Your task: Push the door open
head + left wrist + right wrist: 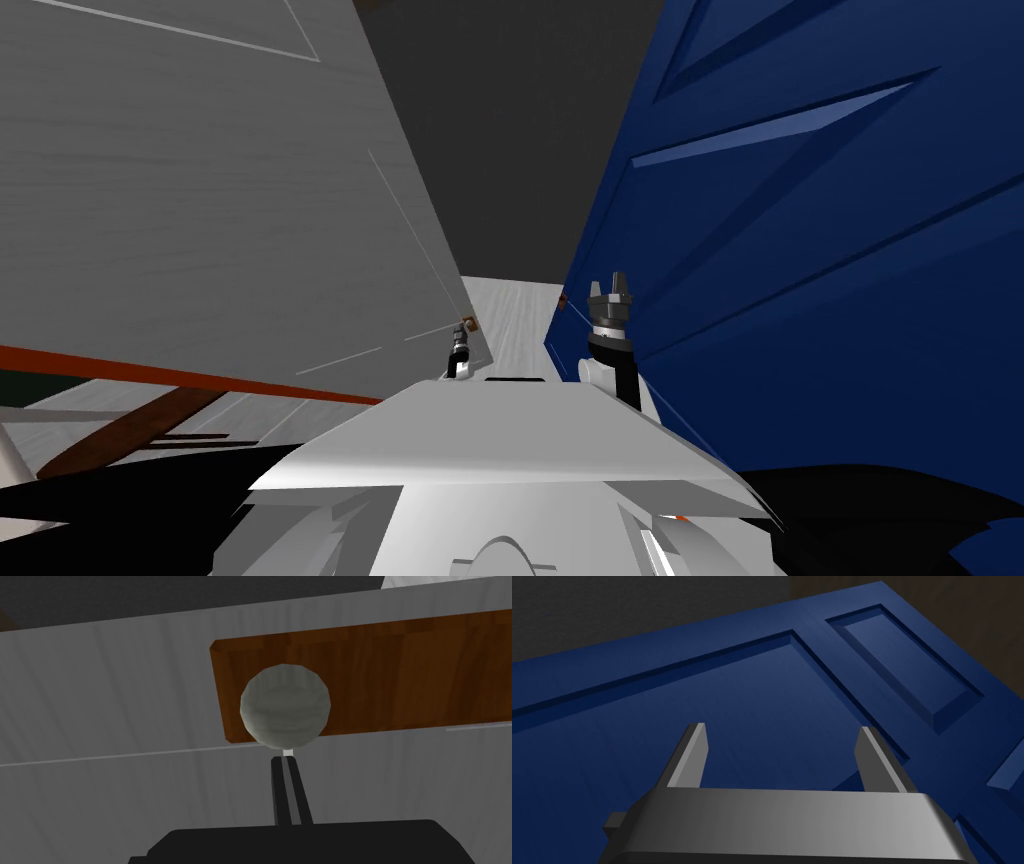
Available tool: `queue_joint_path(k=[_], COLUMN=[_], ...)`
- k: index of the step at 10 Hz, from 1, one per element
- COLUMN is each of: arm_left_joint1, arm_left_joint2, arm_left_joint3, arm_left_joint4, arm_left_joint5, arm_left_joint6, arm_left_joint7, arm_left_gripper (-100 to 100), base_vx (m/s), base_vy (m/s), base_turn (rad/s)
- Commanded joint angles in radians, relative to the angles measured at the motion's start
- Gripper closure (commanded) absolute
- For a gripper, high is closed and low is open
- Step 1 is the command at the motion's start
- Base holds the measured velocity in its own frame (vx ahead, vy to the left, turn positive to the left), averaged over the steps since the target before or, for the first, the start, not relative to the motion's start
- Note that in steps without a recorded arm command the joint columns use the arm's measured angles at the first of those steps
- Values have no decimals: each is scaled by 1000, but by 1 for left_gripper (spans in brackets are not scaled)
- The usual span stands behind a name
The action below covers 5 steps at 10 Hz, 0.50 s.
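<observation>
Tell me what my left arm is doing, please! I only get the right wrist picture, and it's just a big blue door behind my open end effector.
Observer: Your left end effector is shut, fingers together, pointing at a round grey knob.
Operator: What's the knob stuck on?
Observer: It sits on a brown plate fixed to a grey door.
Operator: Is there any way through?
Observer: The head view shows a gap between the grey door and the blue door, with pale floor beyond it.
</observation>
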Motion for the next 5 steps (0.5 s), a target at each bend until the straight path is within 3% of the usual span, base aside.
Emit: queue_joint_path(k=[1,3,5], arm_left_joint1=[-7,-14,-24], arm_left_joint2=[4,-7,-43], arm_left_joint3=[4,7,12], arm_left_joint4=[-2,-4,-7], arm_left_joint5=[4,9,14], arm_left_joint6=[7,13,22], arm_left_joint7=[-16,-32,-53], arm_left_gripper=[-100,-100,-100], base_vx=[-23,-197,-209], base_vy=[-3,-62,-86], base_turn=[109,122,106])
